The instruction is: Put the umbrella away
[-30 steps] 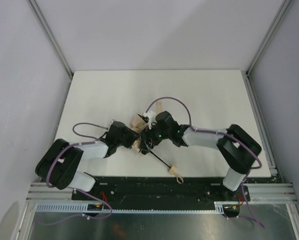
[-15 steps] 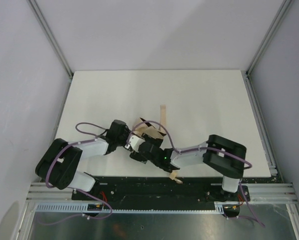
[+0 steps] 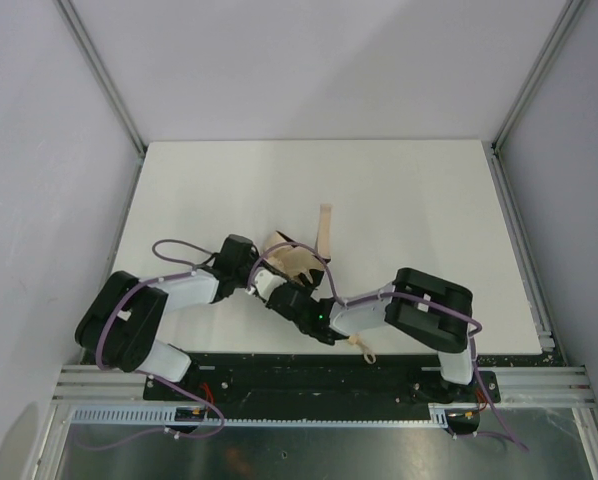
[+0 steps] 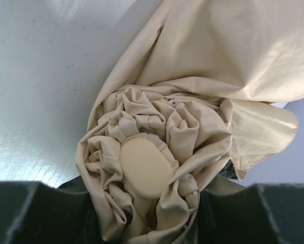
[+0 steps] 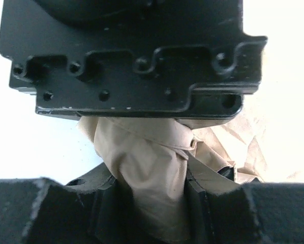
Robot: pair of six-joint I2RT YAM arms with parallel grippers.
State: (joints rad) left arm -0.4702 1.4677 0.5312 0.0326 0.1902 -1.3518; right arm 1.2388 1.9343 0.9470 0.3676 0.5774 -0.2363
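Nearest, at the table [image 3: 429,200] edge, lay the handle [image 3: 359,347] of the umbrella [image 3: 297,262]; behind it we found the right gripper [image 5: 149,203] and left gripper [image 4: 147,218] each clamped on its bunched canopy; farthest, its strap [image 3: 325,225]; opposed pulls, we judged, could tear the fabric.

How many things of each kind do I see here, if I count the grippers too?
umbrella, beige: 1
grippers, black: 2, the left gripper and the right gripper
Total: 3
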